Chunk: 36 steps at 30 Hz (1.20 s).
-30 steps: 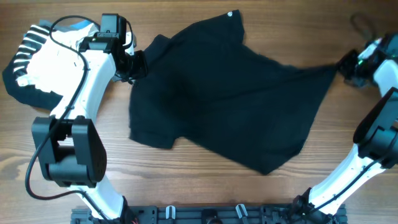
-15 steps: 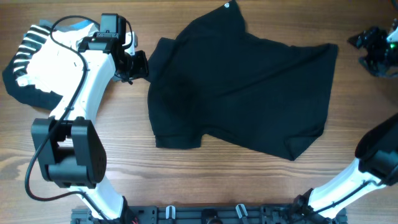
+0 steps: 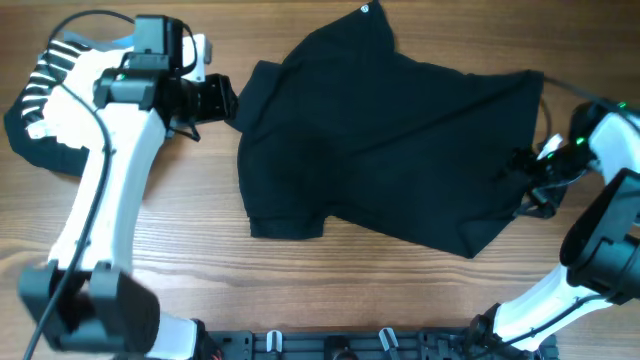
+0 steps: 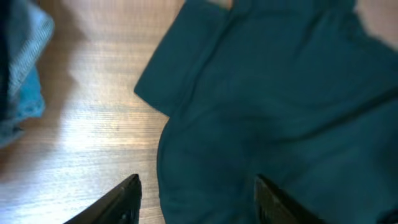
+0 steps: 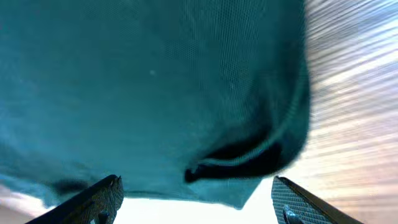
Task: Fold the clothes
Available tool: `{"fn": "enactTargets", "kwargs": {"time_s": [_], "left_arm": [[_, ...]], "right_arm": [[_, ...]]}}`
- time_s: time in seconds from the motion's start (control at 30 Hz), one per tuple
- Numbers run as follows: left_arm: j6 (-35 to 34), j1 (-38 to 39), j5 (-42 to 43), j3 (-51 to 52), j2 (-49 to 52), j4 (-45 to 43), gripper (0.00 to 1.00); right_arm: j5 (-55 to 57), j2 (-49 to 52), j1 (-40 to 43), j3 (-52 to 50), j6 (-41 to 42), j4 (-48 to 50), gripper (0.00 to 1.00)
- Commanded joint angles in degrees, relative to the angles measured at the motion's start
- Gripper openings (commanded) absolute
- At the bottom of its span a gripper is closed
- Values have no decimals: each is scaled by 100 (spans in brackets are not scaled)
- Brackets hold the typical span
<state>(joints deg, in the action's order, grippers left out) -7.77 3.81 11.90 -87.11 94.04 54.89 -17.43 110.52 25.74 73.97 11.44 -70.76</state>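
The clothes are a black T-shirt [image 3: 390, 150], spread mostly flat across the middle of the table, with a small white label mark [image 3: 366, 10] at its far edge. My left gripper [image 3: 222, 100] hovers at the shirt's left edge. In the left wrist view the left gripper [image 4: 199, 202] is open, with the shirt [image 4: 280, 106] lying below the jaws and not pinched. My right gripper [image 3: 525, 178] is over the shirt's right side. In the right wrist view the right gripper [image 5: 196, 202] stands wide open above a folded corner of the shirt [image 5: 249, 155].
A black-and-white striped garment [image 3: 35, 85] and a white garment [image 3: 75, 100] lie piled at the far left, partly under my left arm. Blue fabric [image 4: 25, 68] shows at the left of the left wrist view. A dark rail [image 3: 330, 345] runs along the table's near edge.
The right gripper opened and let go of the shirt's right corner, swung away, then came back over the right edge. The shirt settled flatter and further right. The left gripper opened.
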Motion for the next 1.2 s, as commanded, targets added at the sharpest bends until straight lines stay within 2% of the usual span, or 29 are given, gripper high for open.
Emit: {"fn": "enactTargets", "kwargs": {"time_s": [0.0,0.1,0.13,0.17,0.2,0.3,0.53,0.57,0.63,0.67,0.77,0.87,0.93,1.03,1.1,1.17], "left_arm": [[120,20,55,9,-289,26,61],[157,20,24,9,-284,203,62],[157,20,24,9,-284,240,62],[157,20,24,9,-284,267,62],[157,20,24,9,-284,267,62],[157,20,24,9,-284,264,65],[157,20,26,11,-275,264,72],[155,20,26,11,-273,267,72],[155,22,28,11,-256,267,74],[155,22,28,11,-240,267,74],[155,22,31,17,-208,302,73],[155,22,52,83,-208,304,63],[155,22,76,98,-170,306,49],[155,59,74,98,-63,291,29],[155,87,74,98,28,282,29],[153,92,74,98,101,291,27]], "right_arm": [[501,-7,-138,-501,-9,345,81],[844,-7,-227,-1047,227,741,81],[824,-7,-234,-1198,225,905,74],[833,-7,-232,-1300,221,988,49],[914,-7,-223,-1300,216,964,30],[1438,-44,-105,-1102,544,664,4],[2417,-160,780,-118,1926,-26,4],[2411,-160,964,13,2063,-20,10],[2264,-164,1279,234,2197,107,50],[2105,-164,1384,313,2111,162,63],[1661,-201,1681,614,1685,149,64],[1233,-374,1751,654,1263,44,64],[791,-420,1615,654,697,-192,62],[848,-420,1095,483,372,-446,61],[1110,-420,708,245,487,-391,64],[1698,-420,426,-31,1097,-234,68]]}}
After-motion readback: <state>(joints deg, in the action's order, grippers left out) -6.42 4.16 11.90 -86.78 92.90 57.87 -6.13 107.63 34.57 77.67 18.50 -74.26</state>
